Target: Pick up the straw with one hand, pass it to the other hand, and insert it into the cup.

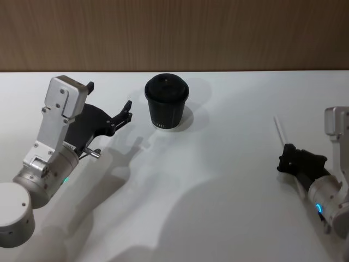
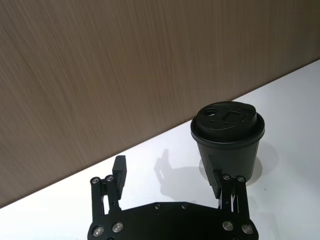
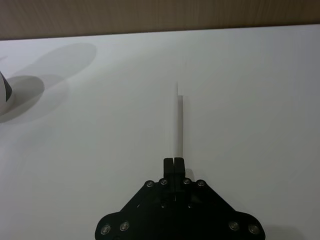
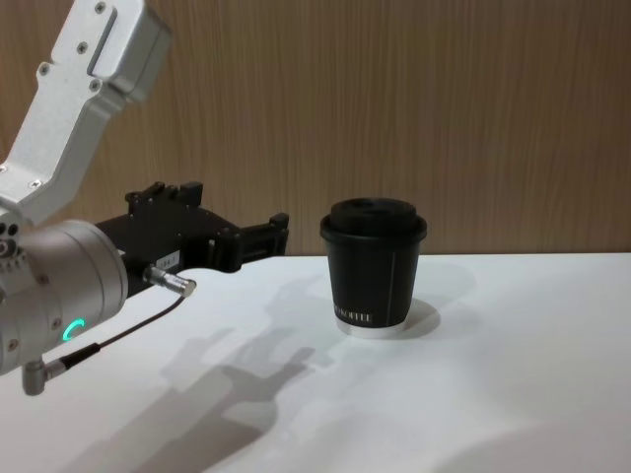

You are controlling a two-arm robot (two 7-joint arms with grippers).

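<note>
The black cup point(image 1: 166, 102) with its domed lid stands upright at the table's far middle. My left gripper point(image 1: 109, 97) hovers just left of it, open and holding nothing. In the left wrist view its fingers point(image 2: 119, 172) spread wide, with the cup point(image 2: 227, 137) just beyond one fingertip. Far to the right, my right gripper point(image 1: 284, 148) is shut on the middle of the thin white straw point(image 1: 279, 129). The straw point(image 3: 179, 127) points straight out from the closed fingertips, low over the table. In the chest view the cup point(image 4: 375, 266) stands right of the left arm.
A white table point(image 1: 218, 180) spreads between the two arms. Along its far edge runs a brown wooden wall point(image 1: 174, 33). The cup is the one object standing on the table.
</note>
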